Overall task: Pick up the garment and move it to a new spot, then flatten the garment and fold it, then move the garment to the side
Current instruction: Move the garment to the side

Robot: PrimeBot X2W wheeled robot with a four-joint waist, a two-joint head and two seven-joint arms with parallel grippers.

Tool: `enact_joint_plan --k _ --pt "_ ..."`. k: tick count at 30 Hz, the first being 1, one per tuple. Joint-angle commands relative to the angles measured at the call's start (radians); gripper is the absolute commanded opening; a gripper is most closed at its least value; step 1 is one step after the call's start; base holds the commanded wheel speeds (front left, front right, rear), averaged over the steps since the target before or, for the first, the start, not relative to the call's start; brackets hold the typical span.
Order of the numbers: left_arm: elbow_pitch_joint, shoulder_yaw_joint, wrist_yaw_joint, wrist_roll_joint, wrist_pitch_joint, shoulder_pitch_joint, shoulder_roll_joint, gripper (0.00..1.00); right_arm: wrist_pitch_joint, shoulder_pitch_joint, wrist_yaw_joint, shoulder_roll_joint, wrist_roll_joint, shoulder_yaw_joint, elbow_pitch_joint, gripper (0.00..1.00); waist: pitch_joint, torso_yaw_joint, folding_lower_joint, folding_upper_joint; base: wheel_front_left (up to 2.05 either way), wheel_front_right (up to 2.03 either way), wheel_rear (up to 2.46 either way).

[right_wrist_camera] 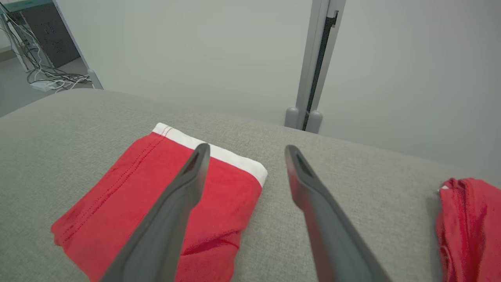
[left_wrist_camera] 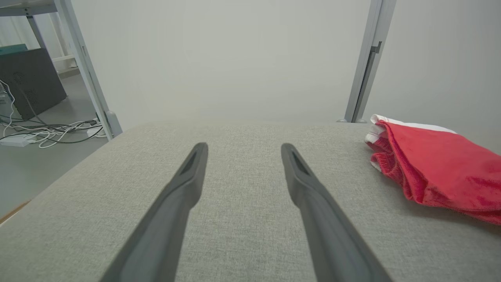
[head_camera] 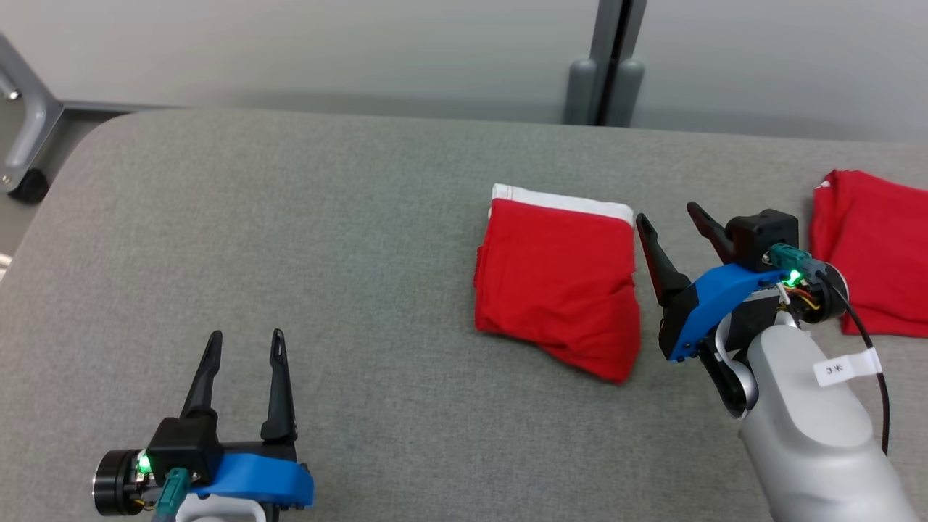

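Nearest, the left gripper sits low at the near left, fingers wide apart and empty. Further out, the right gripper reaches forward, fingers also wide and empty, just beside the folded red garment in the middle of the grey table. Two garments in all: a second red garment lies at the right edge.

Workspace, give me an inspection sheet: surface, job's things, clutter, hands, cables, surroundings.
Surface: grey fabric table, no stains seen.
Job's things: red garment with white band, folded, lying flat.
Clutter: second red cloth at the table's right edge.
Hands: left hand open, empty, over bare table; right hand open, empty, beside the garment's right edge.
Cables: black cable along the right wrist; loose cables on the floor.
Surroundings: pale wall, grey post behind the table.
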State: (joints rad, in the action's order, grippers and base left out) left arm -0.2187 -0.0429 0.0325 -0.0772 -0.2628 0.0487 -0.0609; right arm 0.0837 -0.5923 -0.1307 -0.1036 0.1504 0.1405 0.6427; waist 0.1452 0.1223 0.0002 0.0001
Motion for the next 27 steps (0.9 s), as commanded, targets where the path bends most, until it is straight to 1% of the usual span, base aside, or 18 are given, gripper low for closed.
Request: enact_joint_plan --k 1,5,9,14,18,19,20,21,23,27 --pt "0.005 -0.004 -0.007 -0.005 -0.002 0.023 0.0 1.0 0.003 -0.039 0.0 -0.009 -0.006 0.007 0.068 1.0 0.041 0.033 -0.0002 -0.0001 0.0 0.0 0.0" --pt "0.001 -0.011 -0.007 -0.014 -0.002 0.041 0.004 1.0 0.017 -0.086 0.0 -0.006 0.005 0.027 0.206 1.0 0.075 0.047 -0.0002 -0.0001 0.0 0.0 0.0" --pt "0.002 -0.02 -0.01 -0.019 -0.002 0.06 0.006 1.0 0.042 -0.115 0.0 -0.005 0.016 0.048 0.306 1.0 0.104 0.057 -0.0002 -0.0001 0.0 0.0 0.0" --pt "0.001 -0.025 -0.015 -0.029 -0.002 0.079 0.009 1.0 0.067 -0.118 0.0 0.008 0.053 0.074 0.405 1.0 0.12 0.058 -0.0002 -0.0001 0.0 0.0 0.0" --pt "0.004 -0.029 -0.017 -0.038 -0.002 0.086 0.01 1.0 0.063 -0.107 0.0 0.031 0.102 0.122 0.453 1.0 0.127 0.053 -0.0002 -0.0001 0.0 0.0 0.0" --pt "0.004 -0.03 -0.019 -0.041 -0.002 0.086 0.01 1.0 0.064 -0.107 -0.001 0.036 0.117 0.137 0.456 0.81 0.129 0.052 -0.0002 -0.0001 0.0 0.0 0.0" --pt "0.005 -0.033 -0.018 -0.045 -0.002 0.09 0.01 1.0 0.068 -0.109 -0.002 0.041 0.129 0.151 0.457 0.36 0.131 0.051 -0.0002 -0.0001 0.0 0.0 0.0" --pt "0.007 -0.035 -0.018 -0.048 -0.002 0.094 0.01 1.0 0.073 -0.112 -0.002 0.045 0.144 0.165 0.453 0.0 0.133 0.05 -0.0002 -0.0001 0.0 0.0 0.0" --pt "0.013 -0.036 -0.02 -0.05 -0.002 0.102 0.011 1.0 0.096 -0.128 -0.001 0.04 0.162 0.19 0.438 0.0 0.136 0.043 -0.0002 -0.0001 0.0 0.0 0.0" --pt "0.03 -0.028 -0.022 -0.053 -0.002 0.112 0.011 1.0 0.128 -0.185 0.0 -0.013 0.175 0.243 0.403 0.0 0.152 0.016 -0.0002 -0.0001 0.0 0.0 0.0"
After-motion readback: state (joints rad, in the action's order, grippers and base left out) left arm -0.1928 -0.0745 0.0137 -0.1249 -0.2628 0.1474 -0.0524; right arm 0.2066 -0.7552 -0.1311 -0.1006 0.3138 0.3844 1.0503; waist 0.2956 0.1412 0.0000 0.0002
